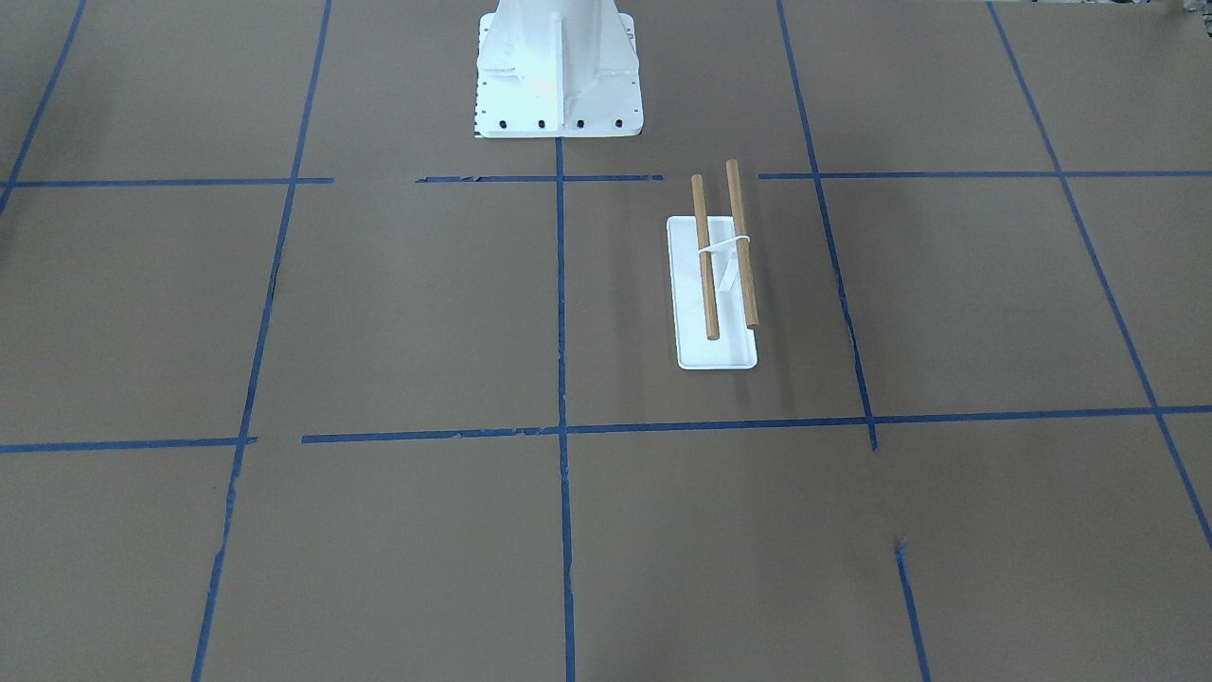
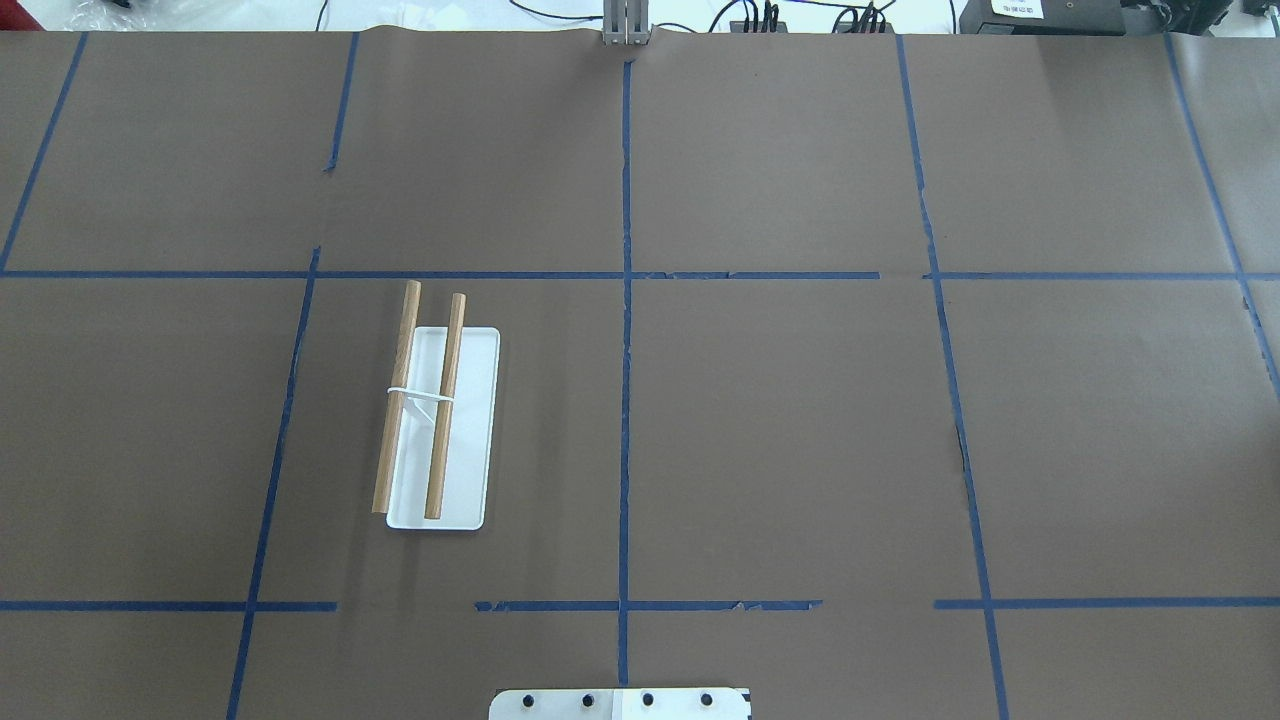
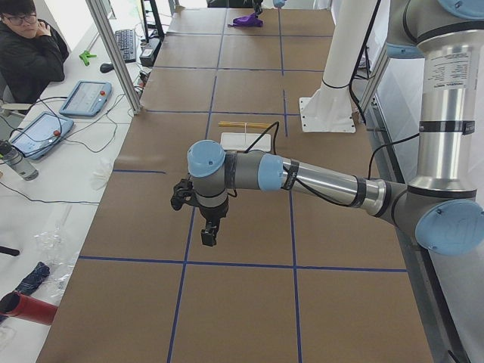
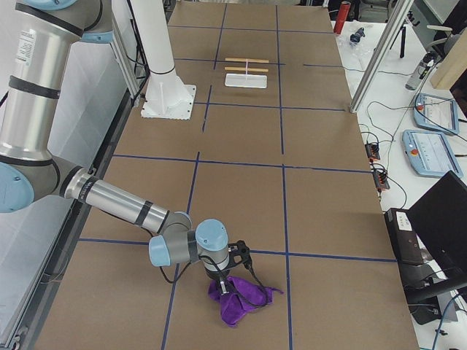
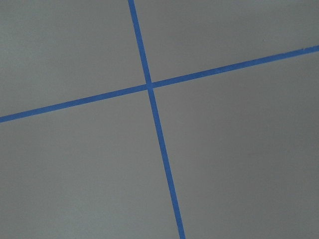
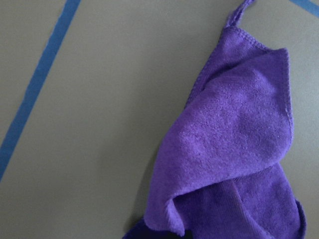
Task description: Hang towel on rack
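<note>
The rack stands on the brown table: a white base, a white bracket and two wooden dowels, all bare. It also shows in the overhead view and, far off, in the right exterior view. The purple towel lies crumpled on the table at the robot's right end, far from the rack. It shows large in the right wrist view, with a thin corner strand at the top. My right gripper is right over the towel; I cannot tell if it is open or shut. My left gripper hangs above bare table; I cannot tell its state either.
The big white bolted pedestal stands at the robot's base, near the rack. An operator sits beside the table with control tablets. A red can lies off the table's edge. Blue tape lines cross the table.
</note>
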